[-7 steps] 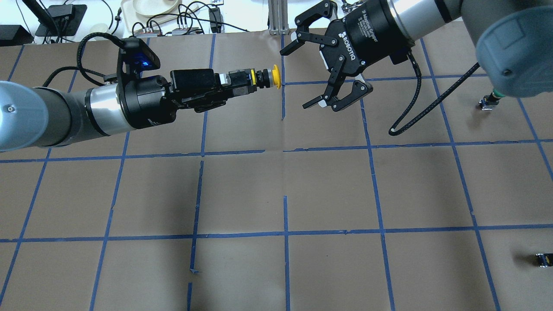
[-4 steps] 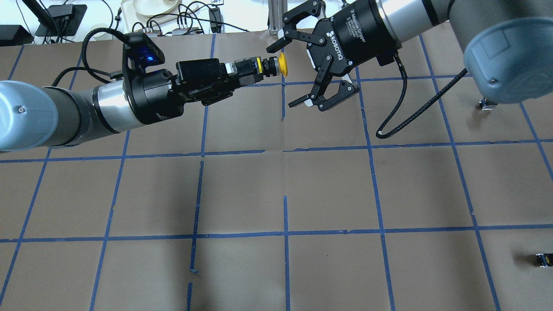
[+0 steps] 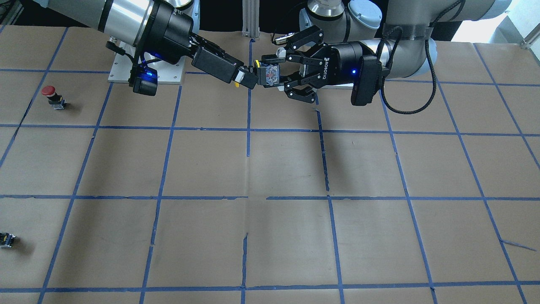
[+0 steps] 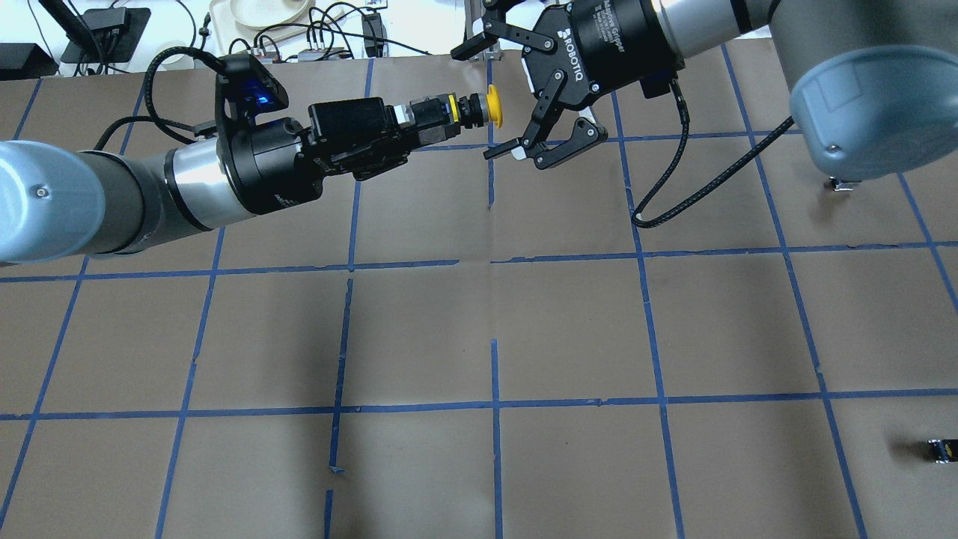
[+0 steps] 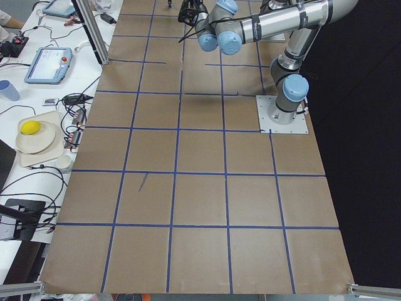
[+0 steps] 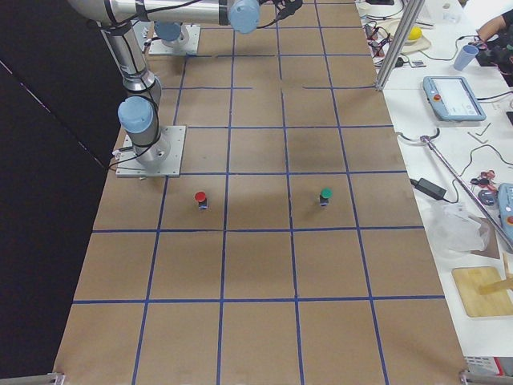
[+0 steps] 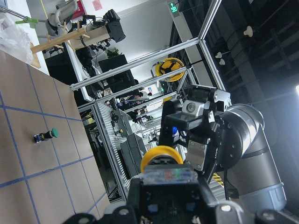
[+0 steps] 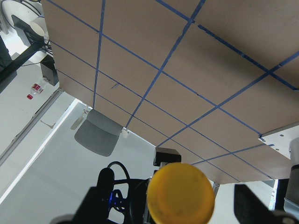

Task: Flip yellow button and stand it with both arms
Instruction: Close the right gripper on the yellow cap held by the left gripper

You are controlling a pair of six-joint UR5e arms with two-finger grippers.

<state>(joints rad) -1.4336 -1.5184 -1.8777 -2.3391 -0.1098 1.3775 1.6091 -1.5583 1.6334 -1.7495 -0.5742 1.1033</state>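
The yellow button is held level in the air, its cap pointing at my right gripper. My left gripper is shut on the button's black body and grey base, which show in the front view. My right gripper is open, with one finger on each side of the cap and not touching it. The left wrist view shows the cap from behind. The right wrist view shows the cap's face between its spread fingers.
A red-capped button and a green-capped button stand on the brown, blue-taped table on my right side. The red-capped button's black-and-yellow body shows near the right edge of the top view. Cables and plates lie beyond the far edge.
My open right gripper has moved left and toward the far edge, and its fingers now straddle the cap. My left gripper has carried the button slightly right and farther away.
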